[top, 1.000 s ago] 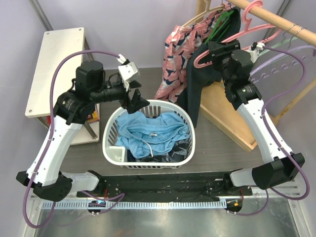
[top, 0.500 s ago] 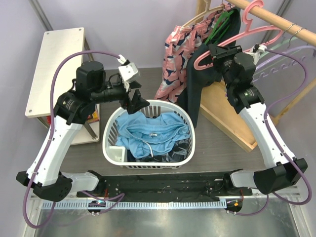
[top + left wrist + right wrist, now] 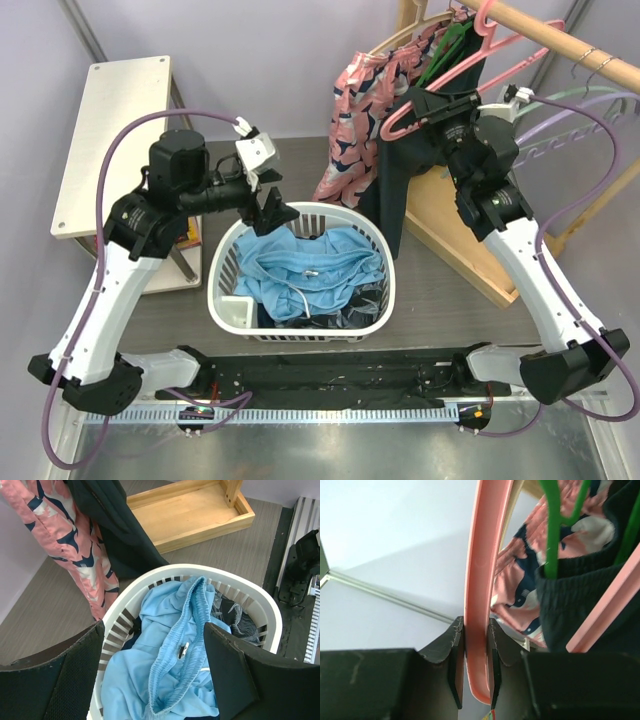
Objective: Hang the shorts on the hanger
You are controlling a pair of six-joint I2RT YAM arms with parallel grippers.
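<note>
no text, label or number can be read anywhere.

the light sky-blue soft fabric shorts (image 3: 170,670) lie crumpled in the white plastic laundry basket (image 3: 260,602), on top of darker clothes. the gathered elastic waistband runs up the middle of the heap, with 1 white drawstring trailing from it. the pink plastic clothes hanger (image 3: 480,570) is tilted, its curved hook up by the wooden rail (image 3: 560,40), its thin frame slanting down to the left. 1 arm of it is pinched between the right gripper's (image 3: 476,670) 2 fingers.
</note>
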